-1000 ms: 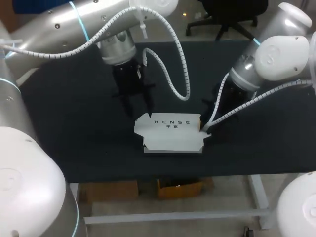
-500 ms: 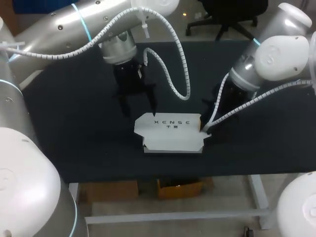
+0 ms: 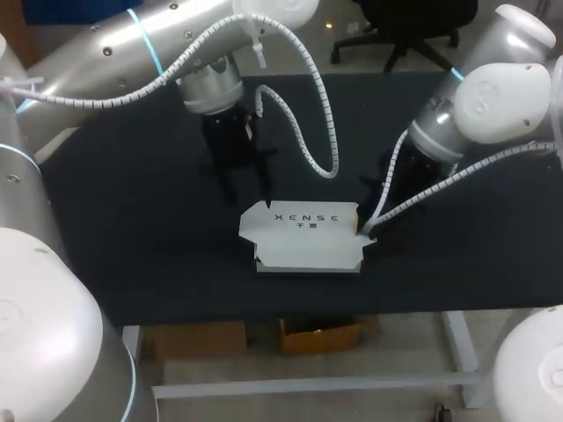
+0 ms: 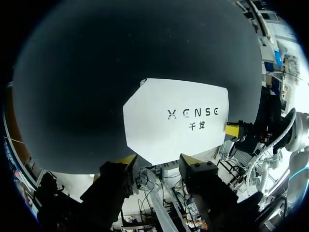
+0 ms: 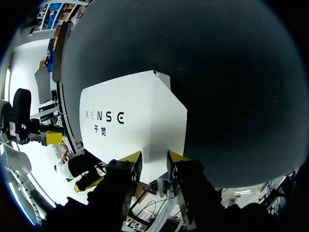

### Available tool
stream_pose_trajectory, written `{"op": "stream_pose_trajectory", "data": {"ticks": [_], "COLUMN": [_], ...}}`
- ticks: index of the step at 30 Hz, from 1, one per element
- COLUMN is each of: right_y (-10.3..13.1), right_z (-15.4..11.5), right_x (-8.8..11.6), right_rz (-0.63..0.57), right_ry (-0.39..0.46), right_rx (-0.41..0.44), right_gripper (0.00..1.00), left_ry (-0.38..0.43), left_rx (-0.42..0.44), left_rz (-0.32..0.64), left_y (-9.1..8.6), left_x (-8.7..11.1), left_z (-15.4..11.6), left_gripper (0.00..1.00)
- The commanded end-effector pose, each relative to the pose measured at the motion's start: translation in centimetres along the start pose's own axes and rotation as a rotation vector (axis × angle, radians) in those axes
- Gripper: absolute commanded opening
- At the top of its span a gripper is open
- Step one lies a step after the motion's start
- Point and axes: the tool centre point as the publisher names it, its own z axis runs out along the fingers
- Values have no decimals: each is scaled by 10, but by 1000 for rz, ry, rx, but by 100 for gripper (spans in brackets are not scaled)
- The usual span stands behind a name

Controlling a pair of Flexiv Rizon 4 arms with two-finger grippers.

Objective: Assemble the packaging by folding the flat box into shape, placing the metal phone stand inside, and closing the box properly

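"With the box (image 3: pixel 303 236) lying lower middle on the table (image 3: pixel 132 229), why is the right gripper (image 5: pixel 154 157) pinching its right end?"

"Probably to steady it. The left gripper (image 3: pixel 247 200) hangs open above its far left corner, ready to press."

white box (image 4: pixel 174 121) | on dark table (image 4: pixel 87 72) | fingers (image 4: pixel 126 160) apart, near its edge

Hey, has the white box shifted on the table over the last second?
No. In the head view the white box lies at the same spot, with the same gap to the front edge of the table as before.
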Motion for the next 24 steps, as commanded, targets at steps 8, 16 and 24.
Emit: {"op": "stream_pose_trajectory", "data": {"ticks": [8,16,24], "right_y": [-1,-1,-1], "right_z": [-1,-1,0], "right_x": [-1,0,0], "right_rz": [5,5,7], "right_ry": [4,10,13], "right_rx": [-6,-13,-15], "right_gripper": [32,32,32], "left_ry": [-24,-16,1], "left_rx": [153,215,240], "left_rz": [33,39,52], "left_y": [9,11,7], "left_x": [3,-1,-2], "left_z": [8,14,25], "left_gripper": [39,43,42]}}
